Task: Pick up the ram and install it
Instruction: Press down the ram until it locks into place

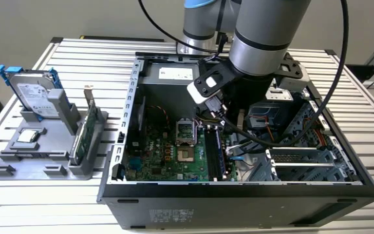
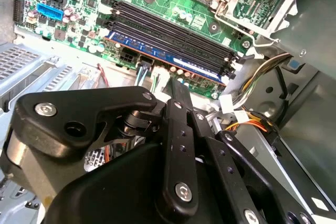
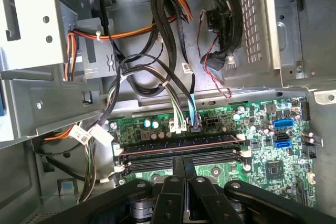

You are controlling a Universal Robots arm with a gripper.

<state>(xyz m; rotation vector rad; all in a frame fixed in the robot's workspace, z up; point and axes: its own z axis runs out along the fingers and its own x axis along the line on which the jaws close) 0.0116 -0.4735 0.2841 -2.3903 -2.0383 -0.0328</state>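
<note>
The ram [image 2: 173, 59] is a long dark stick with a blue edge, standing in the motherboard slot nearest the board's edge. In the first wrist view the ram [image 3: 178, 144] runs between two white latches. It also shows as a thin strip in the open computer case, the ram [image 1: 212, 146] lying just below my gripper [image 1: 214, 117]. My gripper [image 3: 184, 167] hovers close over the memory slots with its fingers [image 3: 174, 182] pressed together and nothing between them. In the second wrist view one dark fingertip [image 2: 178, 90] points at the middle of the ram. Whether it touches the stick I cannot tell.
Bundles of cables [image 3: 173, 51] hang over the board beside the slots. The CPU socket [image 1: 183, 129] lies open next to them. Outside the case [image 1: 239, 195], at the exterior view's left, a grey holder [image 1: 37, 161] carries a hard drive [image 1: 34, 92] and a green card [image 1: 83, 131].
</note>
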